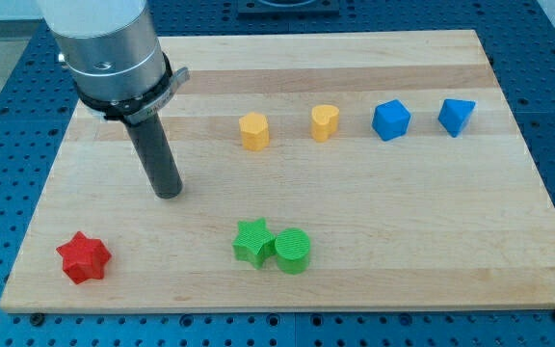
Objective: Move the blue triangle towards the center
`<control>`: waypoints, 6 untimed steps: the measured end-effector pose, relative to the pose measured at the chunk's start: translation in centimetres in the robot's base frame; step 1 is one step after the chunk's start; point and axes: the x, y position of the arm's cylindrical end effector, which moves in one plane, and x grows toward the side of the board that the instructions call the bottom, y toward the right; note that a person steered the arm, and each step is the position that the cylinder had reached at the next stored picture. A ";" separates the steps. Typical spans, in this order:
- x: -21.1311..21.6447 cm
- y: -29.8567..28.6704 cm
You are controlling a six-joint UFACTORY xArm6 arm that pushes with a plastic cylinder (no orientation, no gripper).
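Note:
The blue triangle (456,116) sits near the view's upper right on the wooden board (374,222). A blue cube-like block (390,120) lies just to its left. My tip (168,192) is at the view's left, far from the blue triangle, touching no block. The rod hangs from a grey cylinder (104,43) at the view's top left.
A yellow hexagon-like block (253,131) and a yellow heart (324,122) lie left of the blue blocks. A green star (252,241) touches a green cylinder (293,251) at the bottom centre. A red star (84,256) lies at the bottom left.

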 end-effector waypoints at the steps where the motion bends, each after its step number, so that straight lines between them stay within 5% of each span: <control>1: 0.0 1.9; 3: -2.1 14.2; 6: -11.0 14.2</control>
